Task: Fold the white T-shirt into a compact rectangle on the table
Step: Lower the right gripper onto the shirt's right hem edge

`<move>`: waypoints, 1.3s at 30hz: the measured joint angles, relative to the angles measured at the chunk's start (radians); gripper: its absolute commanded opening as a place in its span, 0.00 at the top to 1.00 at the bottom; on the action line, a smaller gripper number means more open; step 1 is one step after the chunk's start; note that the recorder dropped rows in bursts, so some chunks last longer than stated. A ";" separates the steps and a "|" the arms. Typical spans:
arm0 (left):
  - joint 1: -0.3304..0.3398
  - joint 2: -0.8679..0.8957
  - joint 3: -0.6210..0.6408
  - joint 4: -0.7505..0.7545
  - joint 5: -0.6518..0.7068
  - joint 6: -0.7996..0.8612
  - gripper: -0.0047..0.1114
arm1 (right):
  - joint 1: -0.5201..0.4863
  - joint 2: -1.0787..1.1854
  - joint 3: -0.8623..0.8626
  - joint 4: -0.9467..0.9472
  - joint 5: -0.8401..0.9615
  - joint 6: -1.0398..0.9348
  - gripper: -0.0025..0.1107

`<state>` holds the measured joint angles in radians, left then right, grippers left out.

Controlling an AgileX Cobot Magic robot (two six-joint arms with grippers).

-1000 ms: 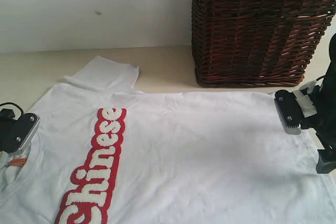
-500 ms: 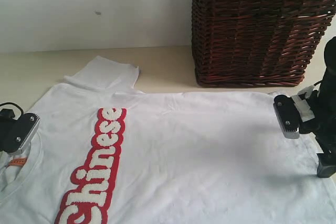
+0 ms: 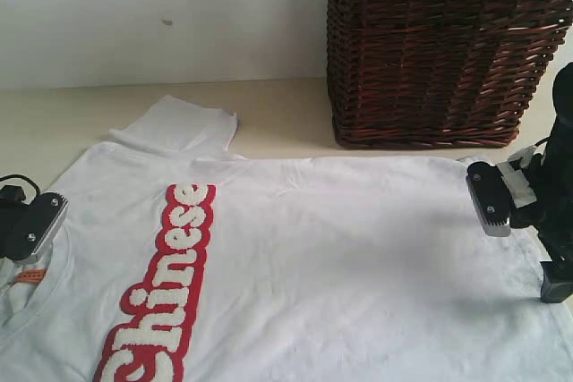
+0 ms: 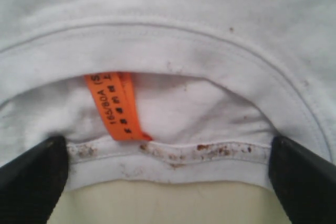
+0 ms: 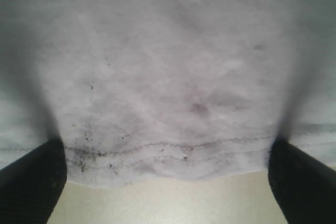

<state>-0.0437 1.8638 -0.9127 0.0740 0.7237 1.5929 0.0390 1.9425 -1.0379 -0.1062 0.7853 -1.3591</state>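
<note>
The white T-shirt (image 3: 340,257) lies spread flat on the table (image 3: 277,118), its red "Chinese" band (image 3: 166,284) at the left and one sleeve (image 3: 179,127) pointing toward the back. My left gripper (image 3: 27,230) stands open at the neck. In the left wrist view the left gripper (image 4: 168,174) straddles the stained collar edge (image 4: 173,153), beside the orange neck tag (image 4: 118,106). My right gripper (image 3: 524,239) is open at the shirt's right edge. In the right wrist view the right gripper (image 5: 168,174) has the speckled hem (image 5: 168,150) between its wide-apart fingers. Neither is pinching cloth.
A tall dark brown wicker basket (image 3: 439,42) stands at the back right, close to the shirt's far edge and my right arm. A pale wall (image 3: 161,15) runs behind the table. Bare table shows under both grippers (image 4: 168,203) (image 5: 168,203).
My right gripper has shifted slightly down and inward along the hem. The left gripper and the shirt have not moved.
</note>
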 measured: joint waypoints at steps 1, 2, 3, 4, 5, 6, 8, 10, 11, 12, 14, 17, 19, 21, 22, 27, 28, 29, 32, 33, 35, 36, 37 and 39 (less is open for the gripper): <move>0.000 0.000 0.000 0.000 0.000 0.000 0.06 | 0.000 0.000 0.000 0.000 0.000 0.000 0.05; 0.000 0.000 0.000 0.000 0.000 0.000 0.06 | 0.000 0.000 0.000 0.000 0.000 0.000 0.05; 0.000 0.000 0.000 0.000 0.000 0.000 0.06 | 0.000 0.000 0.000 0.000 0.000 0.000 0.05; 0.000 0.000 0.000 0.000 0.000 0.000 0.06 | 0.000 0.000 0.000 0.000 0.000 0.000 0.05; 0.000 0.000 0.000 0.000 0.000 0.000 0.06 | 0.000 0.000 0.000 0.000 0.000 0.000 0.05; 0.000 0.000 0.000 0.000 0.000 0.000 0.06 | 0.000 0.000 0.000 0.000 0.000 0.000 0.05; 0.000 0.000 0.000 0.000 0.000 0.000 0.06 | 0.000 0.000 0.000 0.000 0.000 0.000 0.05; 0.000 0.000 0.000 0.000 0.000 0.000 0.06 | 0.000 0.000 0.000 0.000 0.000 0.000 0.05; 0.000 0.000 0.000 0.000 0.000 0.000 0.06 | 0.000 0.000 0.000 0.000 0.000 0.000 0.05; 0.000 0.000 0.000 0.000 0.000 0.000 0.06 | 0.000 0.000 0.000 0.000 0.000 0.000 0.05; 0.000 0.000 0.000 0.000 0.000 0.000 0.06 | 0.000 0.000 0.000 0.000 0.000 0.000 0.05; 0.000 0.000 0.000 0.000 0.000 0.000 0.06 | 0.000 0.000 0.000 0.007 0.000 0.000 0.05; 0.000 0.000 0.000 0.000 0.000 0.000 0.06 | 0.000 0.000 0.000 0.009 0.000 0.000 0.05; 0.000 0.000 0.000 0.000 0.000 0.000 0.06 | 0.000 0.000 0.000 0.009 -0.002 0.000 0.05; 0.000 0.000 0.000 0.000 0.000 0.000 0.06 | 0.000 0.000 0.000 0.009 -0.002 0.000 0.05; 0.000 0.000 0.000 0.000 0.000 0.000 0.06 | 0.000 0.000 0.000 0.009 -0.004 0.000 0.05; 0.000 0.000 0.000 0.000 0.000 0.000 0.06 | 0.000 0.000 0.000 0.009 -0.004 0.000 0.05; 0.000 0.000 0.000 0.000 0.000 0.000 0.06 | 0.000 0.000 0.000 0.009 -0.004 0.000 0.05; 0.000 0.000 0.000 0.000 0.000 0.000 0.06 | 0.000 0.000 0.000 0.009 -0.004 0.000 0.05; 0.000 0.000 0.000 0.000 0.000 0.000 0.06 | 0.000 0.000 0.000 0.009 -0.004 0.000 0.05; 0.000 0.000 0.000 0.000 0.000 0.000 0.06 | 0.000 0.000 0.000 0.009 -0.004 0.000 0.06; 0.000 0.000 0.000 0.000 0.000 0.000 0.06 | 0.000 0.000 0.000 0.009 -0.005 0.000 0.08; 0.000 0.000 0.000 0.000 0.000 0.000 0.06 | 0.000 0.000 0.000 0.009 -0.006 0.000 0.11; 0.000 0.000 0.000 0.000 0.000 0.000 0.06 | 0.000 0.000 0.000 0.004 -0.008 0.000 0.22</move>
<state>-0.0437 1.8638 -0.9127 0.0740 0.7237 1.5929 0.0390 1.9425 -1.0379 -0.1018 0.7770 -1.3591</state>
